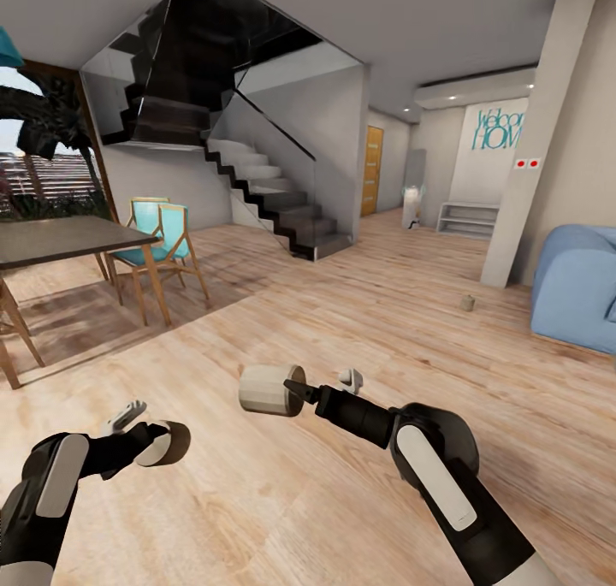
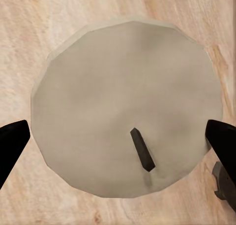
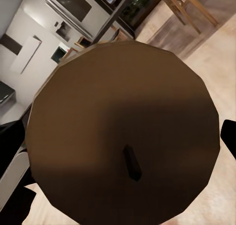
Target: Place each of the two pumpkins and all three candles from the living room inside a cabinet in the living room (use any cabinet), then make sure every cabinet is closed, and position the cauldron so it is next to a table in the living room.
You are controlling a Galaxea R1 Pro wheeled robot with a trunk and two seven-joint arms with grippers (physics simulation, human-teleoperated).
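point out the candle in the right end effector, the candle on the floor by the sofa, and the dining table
held candle (image 1: pixel 267 389), head view, its pale side wall
floor candle (image 1: pixel 467 303), head view, its body
dining table (image 1: pixel 60 239), head view, its dark top

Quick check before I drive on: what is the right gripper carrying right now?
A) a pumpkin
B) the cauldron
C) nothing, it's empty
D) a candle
D. In the head view the right gripper is closed on a stubby beige candle held on its side above the wooden floor; the right wrist view shows that candle's wick end close up between the fingers.
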